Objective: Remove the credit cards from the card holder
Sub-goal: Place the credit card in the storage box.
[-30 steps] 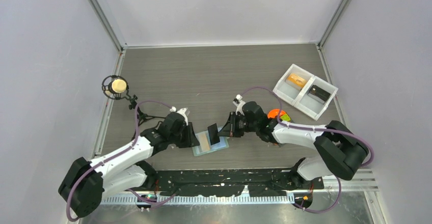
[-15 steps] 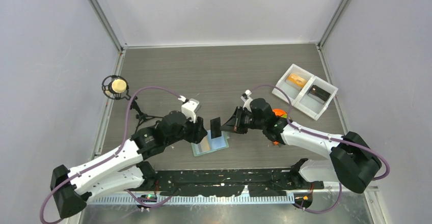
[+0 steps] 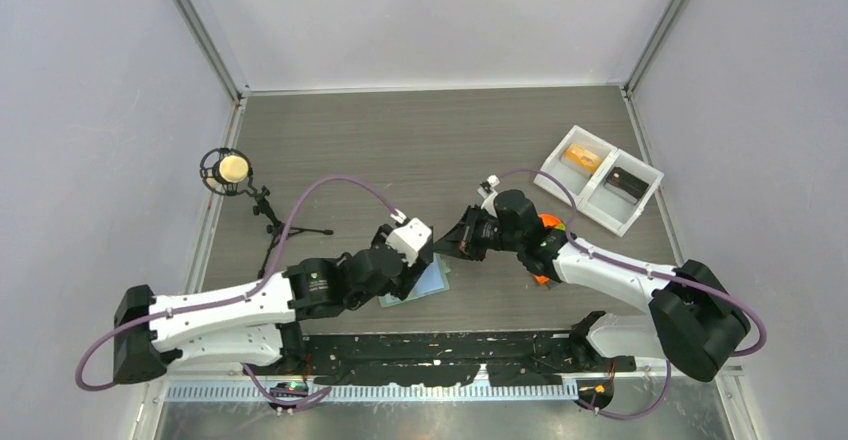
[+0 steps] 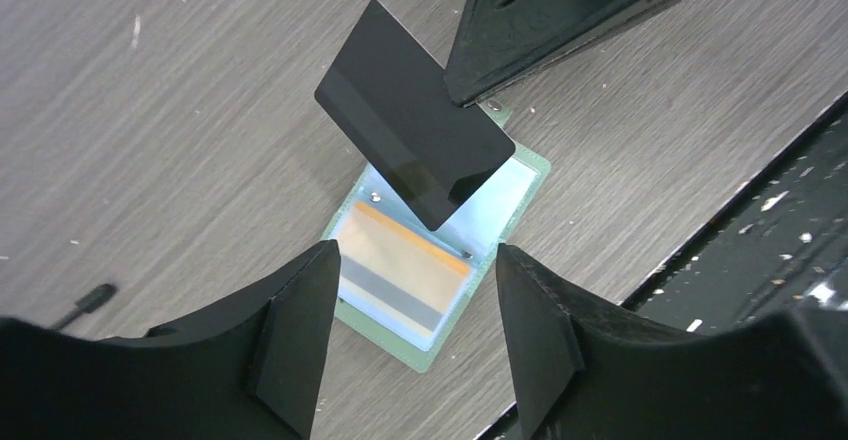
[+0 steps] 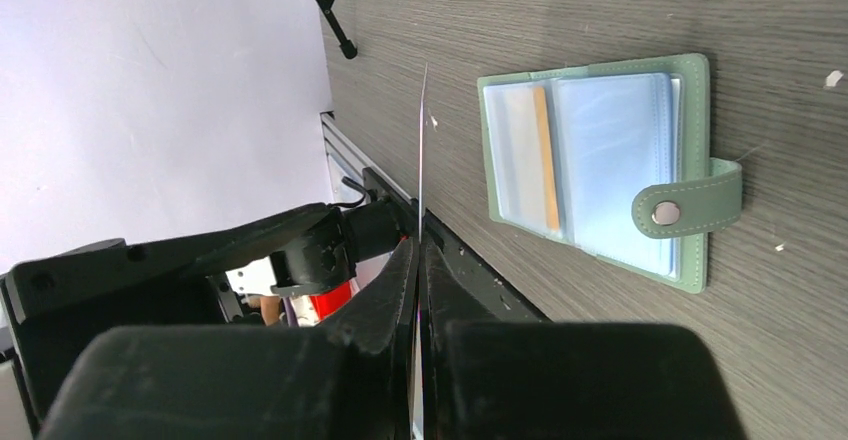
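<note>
The sage-green card holder (image 4: pixel 522 182) lies open on the table, also seen in the right wrist view (image 5: pixel 694 160) and, partly under my left wrist, in the top view (image 3: pixel 436 280). A tan card with a grey stripe (image 4: pixel 400 265) sits in its left pocket. My right gripper (image 5: pixel 416 248) is shut on a black card (image 4: pixel 410 125), held on edge above the holder and clear of it. My left gripper (image 4: pixel 412 260) is open and empty, hovering directly above the holder. In the top view the left gripper (image 3: pixel 405 270) hides the black card; the right gripper (image 3: pixel 448 244) is just beside it.
A white two-compartment tray (image 3: pixel 640 200) with an orange and a black item stands at the back right. An orange and green object (image 3: pixel 547 224) lies behind the right arm. A small tripod with a pale ball (image 3: pixel 232 169) stands at the left. A black mat (image 3: pixel 450 355) runs along the near edge.
My left arm has swung right and forward, bringing its open gripper over the card holder. My right gripper has drawn the black card up and slightly back from the holder.
</note>
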{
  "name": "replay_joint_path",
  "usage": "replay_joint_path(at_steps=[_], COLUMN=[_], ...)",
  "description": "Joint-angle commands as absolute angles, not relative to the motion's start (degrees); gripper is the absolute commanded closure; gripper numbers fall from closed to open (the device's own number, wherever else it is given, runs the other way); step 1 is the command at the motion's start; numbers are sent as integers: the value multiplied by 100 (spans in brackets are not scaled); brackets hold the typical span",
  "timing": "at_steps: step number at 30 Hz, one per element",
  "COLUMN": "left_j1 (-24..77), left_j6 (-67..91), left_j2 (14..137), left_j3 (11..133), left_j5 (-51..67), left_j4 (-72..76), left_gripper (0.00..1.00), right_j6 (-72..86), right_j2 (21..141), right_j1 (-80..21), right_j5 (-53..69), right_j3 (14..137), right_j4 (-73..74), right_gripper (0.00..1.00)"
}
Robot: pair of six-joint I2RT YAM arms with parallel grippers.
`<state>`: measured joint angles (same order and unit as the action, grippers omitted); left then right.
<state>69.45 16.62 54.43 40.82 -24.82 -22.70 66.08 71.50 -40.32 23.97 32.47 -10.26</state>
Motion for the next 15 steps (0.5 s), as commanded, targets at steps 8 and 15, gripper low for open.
replay_joint_path(at_steps=[8,15], left_j1=[7870,7938], left_j6=[1026,981], left_j2=[6587,6881], left_j3=[4886,4965], left_j5=[-3915,-4227], left_j4=[-2249,-2092], left_gripper=[35,40], right_j6=[6974,7064], right_j2=[6672,6570], right_j1=[-4005,-4002], right_j5=[2407,2462], right_j3=[3423,3293], right_j4=[-1300,-1364], right_gripper=[95,95])
